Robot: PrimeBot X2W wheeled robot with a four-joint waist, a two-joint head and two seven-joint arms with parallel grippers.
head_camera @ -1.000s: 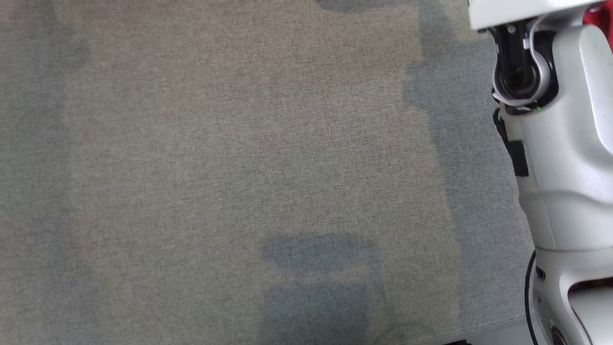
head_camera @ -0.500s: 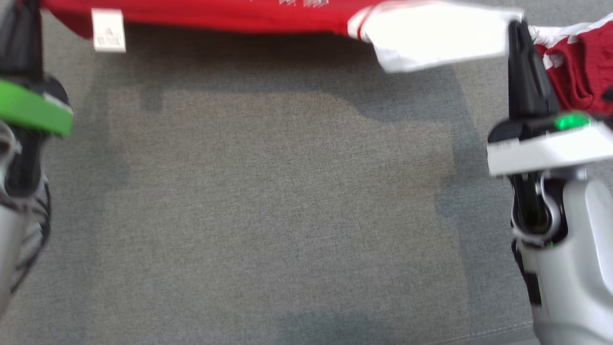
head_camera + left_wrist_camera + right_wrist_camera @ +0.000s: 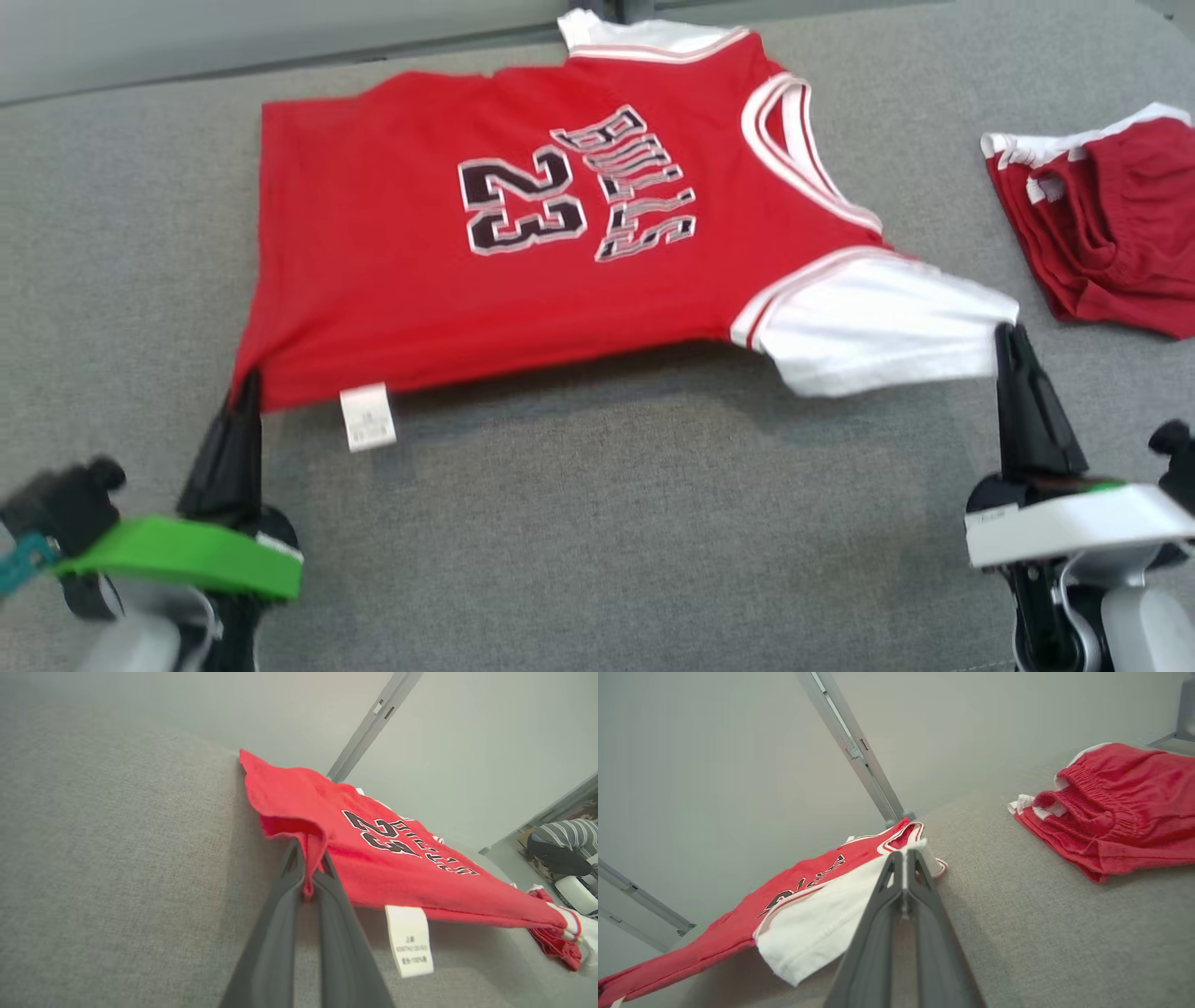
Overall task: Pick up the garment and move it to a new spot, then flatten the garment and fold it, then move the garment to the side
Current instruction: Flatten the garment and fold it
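Grey woven cloth [image 3: 597, 541] is covering the work surface, and the garment [image 3: 523, 243], a red jersey printed with 23 and BULLS, is lying spread across its far middle with the collar toward the robot's right. Its far edge is resting on the cloth, while its near edge is hanging raised and casting a shadow below. The left gripper [image 3: 247, 387] is pinching the near hem corner, fingers clenched on a fold of red fabric. The right gripper [image 3: 1006, 338] is clamping the end of the white sleeve [image 3: 868, 327] in the same way. A white label [image 3: 367, 417] is dangling from the hem just beside the left gripper. Red shorts [image 3: 1111, 224] are lying crumpled well apart to the right. Behind, a pale wall [image 3: 714, 756] with a metal strut [image 3: 852, 746] is rising.
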